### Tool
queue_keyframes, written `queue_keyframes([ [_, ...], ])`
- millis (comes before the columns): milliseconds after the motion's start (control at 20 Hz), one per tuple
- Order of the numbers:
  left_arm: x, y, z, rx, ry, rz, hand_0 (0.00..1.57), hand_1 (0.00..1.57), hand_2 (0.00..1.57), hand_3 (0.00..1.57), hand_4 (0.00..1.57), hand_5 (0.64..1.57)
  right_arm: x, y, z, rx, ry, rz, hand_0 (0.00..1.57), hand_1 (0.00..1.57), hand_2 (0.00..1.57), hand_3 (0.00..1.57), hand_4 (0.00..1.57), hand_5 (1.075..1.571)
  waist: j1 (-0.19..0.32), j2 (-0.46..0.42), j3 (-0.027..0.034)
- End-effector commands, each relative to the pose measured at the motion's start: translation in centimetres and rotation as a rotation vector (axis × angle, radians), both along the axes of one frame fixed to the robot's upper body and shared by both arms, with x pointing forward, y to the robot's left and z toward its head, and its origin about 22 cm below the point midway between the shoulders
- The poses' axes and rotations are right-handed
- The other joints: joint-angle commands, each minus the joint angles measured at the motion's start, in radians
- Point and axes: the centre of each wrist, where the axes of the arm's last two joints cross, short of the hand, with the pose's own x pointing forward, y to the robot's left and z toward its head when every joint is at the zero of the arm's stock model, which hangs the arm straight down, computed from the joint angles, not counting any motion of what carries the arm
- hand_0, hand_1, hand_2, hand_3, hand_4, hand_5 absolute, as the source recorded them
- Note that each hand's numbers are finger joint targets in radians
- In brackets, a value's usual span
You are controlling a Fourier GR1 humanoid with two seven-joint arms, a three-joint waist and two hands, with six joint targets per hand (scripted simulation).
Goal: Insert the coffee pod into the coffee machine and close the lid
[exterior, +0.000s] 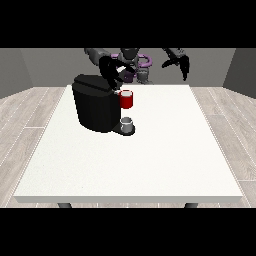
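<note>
Fingers of the hand at the view's left (111,71) hang over the top of the coffee machine (96,107), but whether they are apart, curled, or clamped on something cannot be told. Just at that hand's five o'clock sits a red thing at the machine (126,99), and below it, at six o'clock from the red thing, a grey thing (128,124) stands on the machine's base; it may be a cup or the pod, and which one is unclear. The hand at the view's right (181,63) hangs raised well off at three o'clock, fingers pointing down and relaxed, holding nothing. Judging by nearness, the left-side hand is the one placed to work at the machine's top. The white table (150,165) spreads toward six o'clock.
</note>
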Motion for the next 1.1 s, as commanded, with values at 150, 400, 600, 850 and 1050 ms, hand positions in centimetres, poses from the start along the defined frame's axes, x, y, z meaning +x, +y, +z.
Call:
queue_keyframes([
  [150,0.5,-1.7,0.7,0.006,-0.033,-0.06,0.0,0.0,0.0,0.0,0.4,1.571,0.1,4.9,5.2,-0.029,-0.171,0.131,0.0,0.0,0.0,0.0,0.24,1.571,0.12,0.022,-0.019],
  [400,1.0,-2.3,1.2,-0.009,-0.052,-0.102,0.0,0.0,0.0,0.0,0.44,1.571,-0.5,4.0,7.6,-0.074,-0.203,0.118,0.0,0.0,0.0,0.0,0.15,1.571,0.165,0.074,-0.0191],
  [600,1.7,-3.1,2.2,-0.006,-0.095,-0.13,0.0,0.0,0.0,0.0,0.43,1.571,-1.1,3.8,10.3,-0.07,-0.24,0.108,0.0,0.0,0.0,0.0,0.0,1.571,0.2,0.091,-0.0189],
  [850,2.1,-5.0,3.5,-0.002,-0.141,-0.197,0.0,0.0,0.0,0.0,0.4,1.571,-1.0,2.5,12.1,-0.114,-0.267,0.061,0.0,0.0,0.0,0.0,0.0,1.571,0.281,0.149,-0.0181],
  [1050,2.4,-5.3,4.0,0.004,-0.161,-0.213,0.0,0.0,0.0,0.0,0.43,1.571,-1.2,2.4,13.4,-0.077,-0.293,0.049,0.0,0.0,0.0,0.0,0.0,1.571,0.318,0.182,-0.0184],
])
